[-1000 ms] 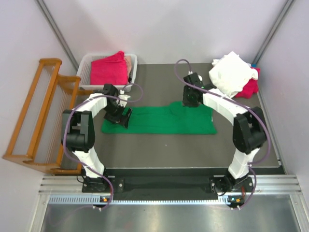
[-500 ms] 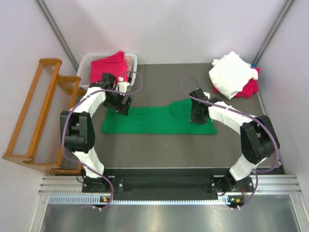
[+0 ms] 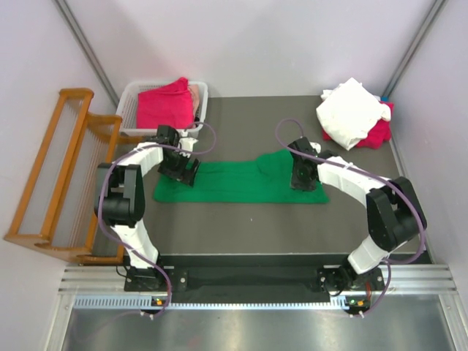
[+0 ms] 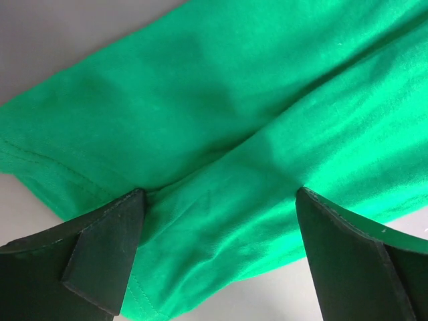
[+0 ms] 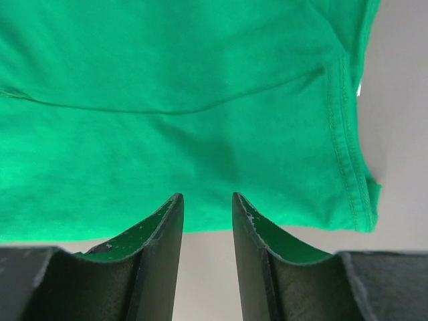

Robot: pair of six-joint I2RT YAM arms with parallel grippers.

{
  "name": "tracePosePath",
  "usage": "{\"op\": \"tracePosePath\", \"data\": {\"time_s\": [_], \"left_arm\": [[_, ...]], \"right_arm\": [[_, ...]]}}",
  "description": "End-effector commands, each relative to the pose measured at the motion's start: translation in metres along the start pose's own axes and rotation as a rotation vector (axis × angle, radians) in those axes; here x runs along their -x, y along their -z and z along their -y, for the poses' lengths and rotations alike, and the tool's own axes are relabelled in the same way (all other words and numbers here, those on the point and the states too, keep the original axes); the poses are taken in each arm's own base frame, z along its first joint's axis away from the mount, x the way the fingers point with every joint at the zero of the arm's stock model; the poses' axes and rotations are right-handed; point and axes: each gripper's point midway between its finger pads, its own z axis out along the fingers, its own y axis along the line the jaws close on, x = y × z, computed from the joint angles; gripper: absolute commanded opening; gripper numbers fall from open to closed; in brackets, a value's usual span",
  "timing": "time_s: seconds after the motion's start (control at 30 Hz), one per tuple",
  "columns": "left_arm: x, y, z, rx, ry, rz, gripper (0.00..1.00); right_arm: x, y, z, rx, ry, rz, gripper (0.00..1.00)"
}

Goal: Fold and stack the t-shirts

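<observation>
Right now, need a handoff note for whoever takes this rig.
Left gripper: open, low over the left end of the green shirt, nothing held.
Right gripper: jaws narrowly apart at the shirt's right near edge, nothing between them.
The green shirt lies as a long strip mid-table, apparently already folded lengthwise. A red shirt sits in the basket, far left. A white shirt is heaped on red cloth, far right.
Left to do: fold the green strip crosswise, stack it, then the far-right heap.

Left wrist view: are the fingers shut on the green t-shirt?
No, the left gripper has its fingers wide apart, the green t-shirt lying ungripped between them.
</observation>
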Motion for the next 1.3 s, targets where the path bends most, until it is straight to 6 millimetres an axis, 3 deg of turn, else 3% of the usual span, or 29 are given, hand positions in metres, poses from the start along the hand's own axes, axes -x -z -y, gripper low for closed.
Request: {"op": "tracePosePath", "data": {"time_s": [0.0, 0.13, 0.43, 0.57, 0.8, 0.9, 1.07, 1.17, 1.27], "left_arm": [[-0.014, -0.012, -0.018, 0.02, 0.023, -0.016, 0.99], [-0.02, -0.004, -0.024, 0.025, 0.033, -0.024, 0.99], [-0.021, 0.029, -0.015, 0.025, 0.012, 0.003, 0.99], [-0.015, 0.051, -0.01, 0.023, -0.002, 0.025, 0.99], [-0.013, 0.082, 0.007, -0.033, -0.008, 0.02, 0.99], [-0.018, 0.083, 0.013, -0.051, 0.006, 0.015, 0.99], [0.0, 0.077, 0.001, 0.022, -0.001, 0.123, 0.99], [0.005, 0.061, -0.011, 0.069, 0.012, 0.15, 0.99], [-0.004, 0.041, -0.012, 0.096, 0.005, 0.14, 0.99]], "right_arm": [[-0.002, -0.003, 0.005, -0.015, -0.024, -0.004, 0.36], [-0.009, -0.021, 0.006, -0.015, -0.035, -0.059, 0.36], [-0.028, -0.059, 0.021, -0.073, -0.049, -0.185, 0.34], [-0.015, -0.068, 0.023, -0.084, -0.061, -0.183, 0.34], [0.027, -0.073, 0.015, -0.058, -0.086, -0.139, 0.34], [0.035, -0.073, 0.008, -0.03, -0.099, -0.117, 0.34], [0.036, -0.068, 0.002, 0.004, -0.105, -0.109, 0.34], [0.032, -0.067, 0.004, 0.005, -0.106, -0.115, 0.34], [0.029, -0.065, 0.004, 0.012, -0.106, -0.114, 0.34]]}}
